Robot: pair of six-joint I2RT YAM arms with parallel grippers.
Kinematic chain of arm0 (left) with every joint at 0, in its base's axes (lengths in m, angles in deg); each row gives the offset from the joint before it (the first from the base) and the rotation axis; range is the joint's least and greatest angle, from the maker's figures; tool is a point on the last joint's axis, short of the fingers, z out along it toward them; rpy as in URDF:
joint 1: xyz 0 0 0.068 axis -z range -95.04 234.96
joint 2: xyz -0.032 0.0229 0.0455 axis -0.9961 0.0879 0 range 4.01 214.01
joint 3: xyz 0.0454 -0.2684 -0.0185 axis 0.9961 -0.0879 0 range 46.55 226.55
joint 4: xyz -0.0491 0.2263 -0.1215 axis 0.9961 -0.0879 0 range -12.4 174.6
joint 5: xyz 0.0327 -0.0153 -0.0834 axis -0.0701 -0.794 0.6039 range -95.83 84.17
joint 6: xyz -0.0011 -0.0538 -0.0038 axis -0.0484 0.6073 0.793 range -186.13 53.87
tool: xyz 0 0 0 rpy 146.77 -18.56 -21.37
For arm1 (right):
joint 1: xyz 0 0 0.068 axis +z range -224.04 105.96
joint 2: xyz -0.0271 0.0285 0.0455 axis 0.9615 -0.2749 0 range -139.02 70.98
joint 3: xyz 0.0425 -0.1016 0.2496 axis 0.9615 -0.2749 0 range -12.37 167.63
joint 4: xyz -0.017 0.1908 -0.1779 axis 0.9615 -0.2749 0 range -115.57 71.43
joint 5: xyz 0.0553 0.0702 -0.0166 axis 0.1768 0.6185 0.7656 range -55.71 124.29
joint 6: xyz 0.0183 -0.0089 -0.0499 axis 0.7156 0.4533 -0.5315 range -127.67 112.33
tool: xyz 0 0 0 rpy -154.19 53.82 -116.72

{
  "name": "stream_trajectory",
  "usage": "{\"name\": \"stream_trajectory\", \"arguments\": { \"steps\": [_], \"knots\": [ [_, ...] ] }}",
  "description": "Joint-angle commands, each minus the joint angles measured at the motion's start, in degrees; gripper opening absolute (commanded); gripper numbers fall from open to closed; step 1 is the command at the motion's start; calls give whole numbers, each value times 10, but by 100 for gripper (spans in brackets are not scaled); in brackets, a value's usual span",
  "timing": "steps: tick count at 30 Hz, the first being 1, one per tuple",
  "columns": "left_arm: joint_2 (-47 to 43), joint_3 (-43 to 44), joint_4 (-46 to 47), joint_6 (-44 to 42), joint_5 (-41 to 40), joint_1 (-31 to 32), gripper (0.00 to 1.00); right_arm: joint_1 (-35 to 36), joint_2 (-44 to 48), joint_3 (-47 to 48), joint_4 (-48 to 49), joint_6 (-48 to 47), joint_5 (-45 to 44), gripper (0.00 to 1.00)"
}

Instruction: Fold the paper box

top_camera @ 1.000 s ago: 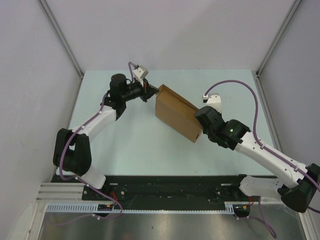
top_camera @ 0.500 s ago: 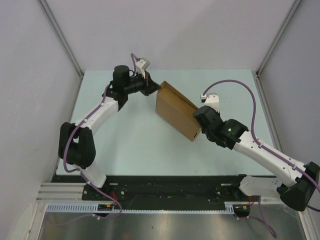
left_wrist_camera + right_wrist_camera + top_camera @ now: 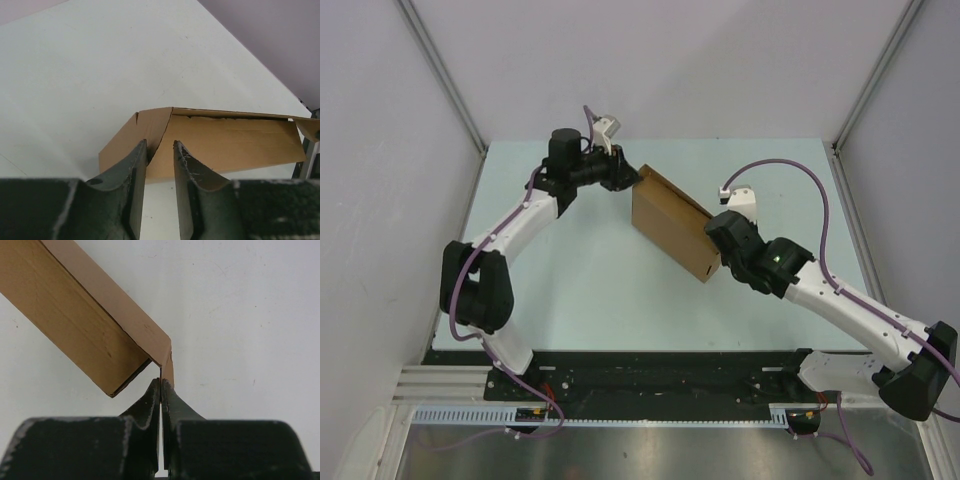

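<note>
From above: one plain brown cardboard paper box [image 3: 670,225], shallow and rectangular, near the middle of the pale green table [image 3: 580,290]. Long axis diagonal, running from the table's far left toward its near right. Two white-and-black arms, one at each end of it. Left gripper [image 3: 628,178] at the far-left corner, toward the table's back edge. Right gripper [image 3: 718,262] at the near-right end, mostly hidden under its own wrist.

From the left wrist: left gripper [image 3: 159,147] with jaws parted by a narrow gap, pale table [image 3: 100,75] showing between them. Corner of the paper box [image 3: 225,145] just at the fingertips, not clamped. Long side stretching away to the right, lid edge slightly raised.

From the right wrist: right gripper [image 3: 161,382] pinched closed on a thin corner flap [image 3: 168,371] of the paper box [image 3: 75,325]. Long axis slanting up to the left, end face open at the bottom seam.
</note>
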Motion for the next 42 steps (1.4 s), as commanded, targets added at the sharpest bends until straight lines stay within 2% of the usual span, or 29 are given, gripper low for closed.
{"name": "stream_trajectory", "arguments": {
  "steps": [1,9,17,19,21,23,26,28,32,37,42],
  "knots": [
    [-21,-42,12,-17,-4,4,36,1,-8,2,-8,-5,22,0],
    [-36,-108,136,-40,-16,3,42,1,-9,2,-8,-10,31,0],
    [-45,-120,178,-29,-21,2,35,1,-6,2,-8,-7,31,2],
    [-48,-122,180,-24,-22,2,29,1,-5,2,-9,-4,28,8],
    [-51,-124,178,-20,-27,2,23,1,-1,2,-9,0,24,21],
    [-54,-130,174,-16,-34,2,22,1,6,2,-9,3,18,37],
    [-61,-142,171,-13,-48,3,20,1,18,2,-13,10,9,47],
    [-66,-148,165,-15,-59,3,19,1,24,2,-18,13,5,50],
    [-77,-161,162,-16,-68,3,18,0,22,2,-31,18,-5,49],
    [-84,-160,150,-12,-73,4,18,-2,19,2,-15,16,0,31],
    [-96,-167,142,-13,-78,3,18,-14,8,2,-14,18,9,24]
  ]
}}
